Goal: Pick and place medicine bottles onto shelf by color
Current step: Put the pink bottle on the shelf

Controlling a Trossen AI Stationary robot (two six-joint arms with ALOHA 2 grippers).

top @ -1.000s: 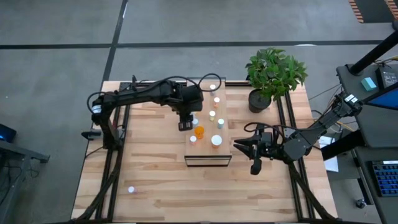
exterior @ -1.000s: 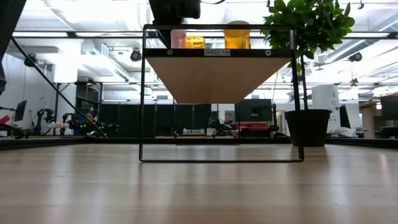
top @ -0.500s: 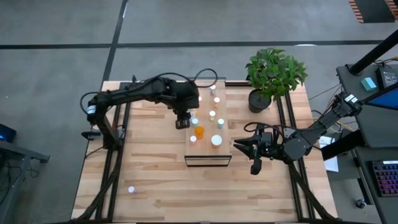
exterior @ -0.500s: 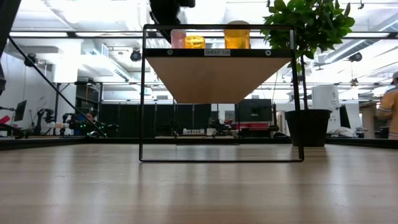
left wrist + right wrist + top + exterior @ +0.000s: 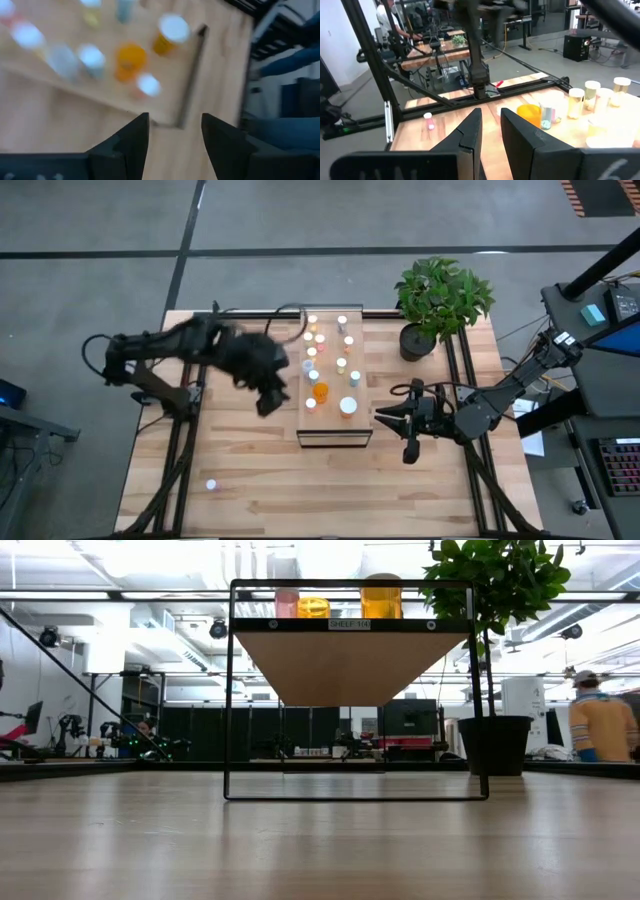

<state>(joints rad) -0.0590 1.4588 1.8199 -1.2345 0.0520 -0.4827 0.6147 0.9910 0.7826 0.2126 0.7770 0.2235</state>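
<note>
The shelf [image 5: 335, 427] is a light-wood board in a dark frame at the table's middle, and several small white-capped medicine bottles [image 5: 320, 391] stand on it, orange, yellow and pale. The low view shows it from the end [image 5: 345, 660], with a pink bottle [image 5: 286, 603] and orange bottles [image 5: 381, 598] on top. One loose pale bottle [image 5: 211, 484] stands on the tabletop near the front left and also shows in the right wrist view [image 5: 427, 121]. My left gripper [image 5: 268, 398] is open and empty, left of the shelf; its wrist view [image 5: 175, 132] looks at the blurred bottles. My right gripper [image 5: 380, 417] is open and empty beside the shelf's near right corner.
A potted green plant [image 5: 440, 300] stands at the table's far right corner. Dark frame rails run along the table's left [image 5: 185, 430] and right [image 5: 470, 440] sides. A person [image 5: 597, 726] stands in the room beyond the table.
My left gripper has swung away from above the shelf toward the table's left and near edge, moving fast enough to blur. The bottles its arm covered on the shelf's far left part now show. My right arm has kept still.
</note>
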